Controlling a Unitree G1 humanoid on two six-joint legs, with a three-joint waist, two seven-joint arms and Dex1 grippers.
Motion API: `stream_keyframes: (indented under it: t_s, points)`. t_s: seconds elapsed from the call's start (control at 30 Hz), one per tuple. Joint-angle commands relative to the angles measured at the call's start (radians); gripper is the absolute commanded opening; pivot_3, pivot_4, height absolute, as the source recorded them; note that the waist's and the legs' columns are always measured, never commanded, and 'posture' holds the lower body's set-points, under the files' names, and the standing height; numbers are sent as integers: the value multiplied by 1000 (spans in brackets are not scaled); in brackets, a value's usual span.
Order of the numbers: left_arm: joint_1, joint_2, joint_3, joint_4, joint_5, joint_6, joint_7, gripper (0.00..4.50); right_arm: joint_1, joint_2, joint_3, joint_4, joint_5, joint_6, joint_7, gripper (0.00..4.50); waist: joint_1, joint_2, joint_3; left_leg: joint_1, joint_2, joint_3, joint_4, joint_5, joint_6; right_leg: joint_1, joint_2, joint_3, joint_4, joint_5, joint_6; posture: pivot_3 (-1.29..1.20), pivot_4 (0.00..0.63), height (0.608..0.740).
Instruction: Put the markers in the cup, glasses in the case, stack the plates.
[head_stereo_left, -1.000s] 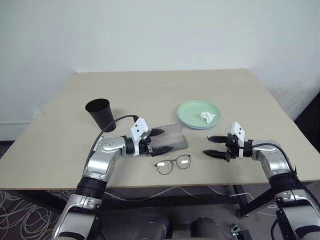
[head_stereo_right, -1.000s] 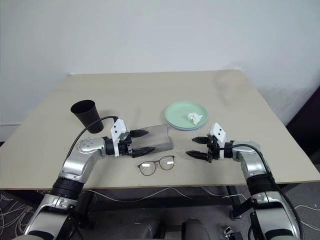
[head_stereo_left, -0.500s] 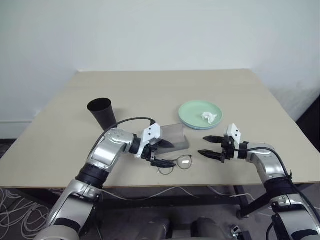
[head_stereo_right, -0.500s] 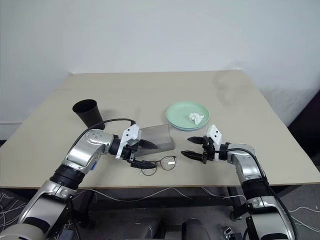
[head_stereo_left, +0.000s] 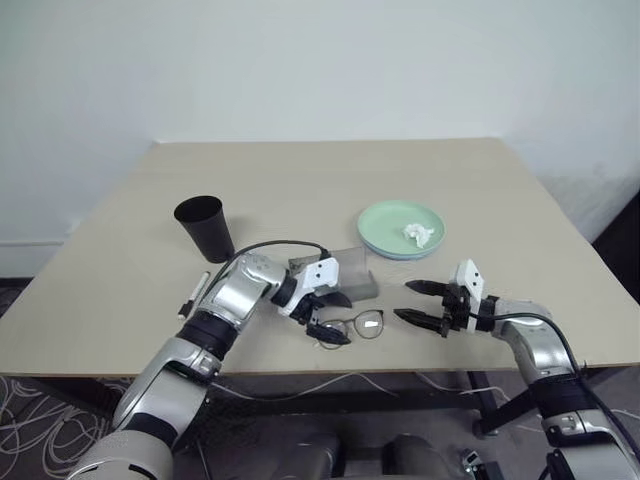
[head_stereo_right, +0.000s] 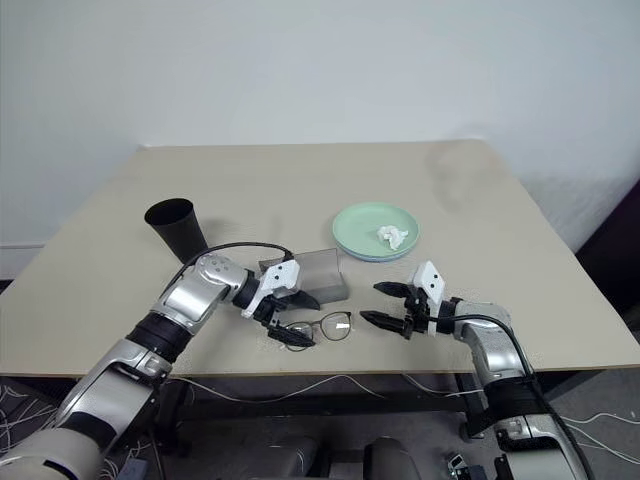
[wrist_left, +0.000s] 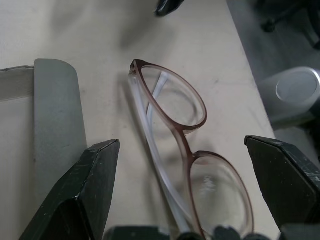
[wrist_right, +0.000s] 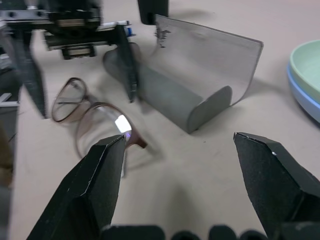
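Note:
The glasses (head_stereo_left: 352, 325) lie folded on the table near its front edge. My left gripper (head_stereo_left: 338, 318) hangs open just over their left lens, one finger on each side, touching nothing I can see. In the left wrist view the glasses (wrist_left: 175, 125) sit between its fingers (wrist_left: 90, 195). Just behind stands the grey case (head_stereo_left: 352, 274) with its lid up. My right gripper (head_stereo_left: 404, 301) is open to the right of the glasses, apart from them. The black cup (head_stereo_left: 205, 228) stands at the left. A white marker (head_stereo_left: 191, 296) lies on the table beside my left arm. The plates (head_stereo_left: 385, 226) are stacked, mint green on blue.
A small white crumpled scrap (head_stereo_left: 418, 234) lies on the top plate. The table's front edge (head_stereo_left: 380, 372) runs close below the glasses. Cables hang under the table.
My left gripper has swung right and down, from beside the case to over the glasses' left lens. The right gripper has hardly moved. Both stay open.

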Motion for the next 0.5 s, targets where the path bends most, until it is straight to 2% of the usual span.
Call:
stream_keyframes:
  t_s: [0.03,0.37,0.4,0.5]
  points:
    - [-42,-17,0,18,22,-35,-14,3631,-9,-13,-13,-44,17,-16,6,3771,0,0,0,0,0,0,0,0,0,0,0,0,0,0,0,0,0,738]
    - [-57,-55,2,60,58,-64,-15,191,-8,-18,4,-35,0,-53,13,3771,0,0,0,0,0,0,0,0,0,0,0,-1,0,0,0,0,0,738]
    - [-57,-56,3,60,60,-64,-14,32,-8,-19,5,-34,1,-55,13,3771,1,0,0,0,0,0,1,0,0,1,0,-1,0,0,0,0,0,738]
    - [-57,-61,4,62,64,-60,-9,32,-11,-21,8,-29,0,-61,12,3771,2,0,0,0,0,0,1,0,0,1,-1,-2,0,0,0,0,0,738]
